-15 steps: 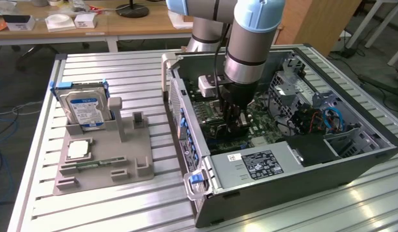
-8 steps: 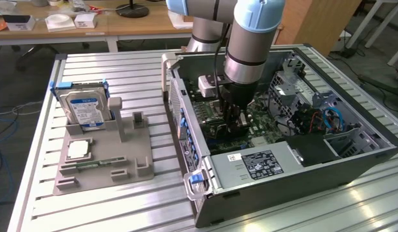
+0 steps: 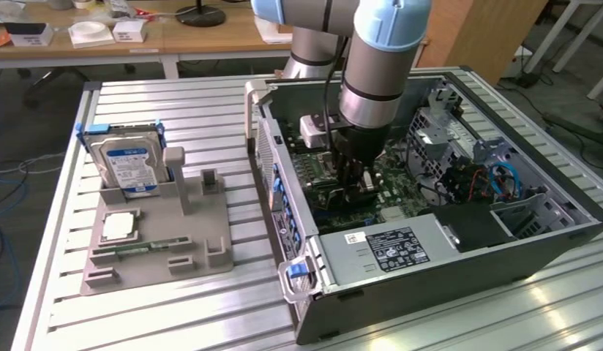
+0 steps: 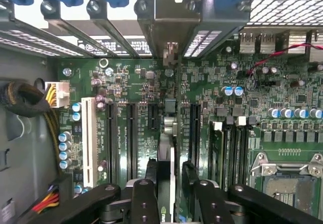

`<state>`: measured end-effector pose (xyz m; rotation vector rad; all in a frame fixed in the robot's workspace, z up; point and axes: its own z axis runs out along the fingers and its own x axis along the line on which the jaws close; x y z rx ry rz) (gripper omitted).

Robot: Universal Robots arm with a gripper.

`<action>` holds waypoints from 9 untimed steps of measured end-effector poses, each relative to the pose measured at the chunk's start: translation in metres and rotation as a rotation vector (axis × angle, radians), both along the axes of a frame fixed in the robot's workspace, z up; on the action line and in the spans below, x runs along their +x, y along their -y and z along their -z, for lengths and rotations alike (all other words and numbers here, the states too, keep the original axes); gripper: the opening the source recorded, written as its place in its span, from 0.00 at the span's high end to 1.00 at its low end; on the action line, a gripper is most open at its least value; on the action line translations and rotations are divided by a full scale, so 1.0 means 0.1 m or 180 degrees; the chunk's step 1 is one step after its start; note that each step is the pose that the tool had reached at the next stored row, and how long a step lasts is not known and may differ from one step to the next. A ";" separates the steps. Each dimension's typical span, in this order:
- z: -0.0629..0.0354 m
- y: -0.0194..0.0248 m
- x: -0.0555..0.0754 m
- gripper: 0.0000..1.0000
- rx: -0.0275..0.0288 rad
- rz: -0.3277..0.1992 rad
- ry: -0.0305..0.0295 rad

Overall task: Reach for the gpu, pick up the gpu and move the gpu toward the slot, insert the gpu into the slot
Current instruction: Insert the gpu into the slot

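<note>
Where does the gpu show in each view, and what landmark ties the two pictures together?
Exterior view: the gpu stands on edge under the end effector, inside the open case.
Wrist view: the gpu, seen edge-on, runs between the end effector's fingers.
Shared landmark: the green motherboard.

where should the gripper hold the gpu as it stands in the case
Take the gpu by its free top edge, coming straight down from above. It stands on edge among the board's slots, so only that thin upper edge is clear, and its flat faces suit the gripper straddling it.
</note>
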<state>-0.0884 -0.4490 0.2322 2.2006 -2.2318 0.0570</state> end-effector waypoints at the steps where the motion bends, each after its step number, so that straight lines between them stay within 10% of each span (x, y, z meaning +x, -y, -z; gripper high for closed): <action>1: -0.018 0.000 0.00 0.67 -0.0001 0.0000 0.0003; 9: -0.246 0.000 0.00 0.67 -0.0001 0.0000 0.0043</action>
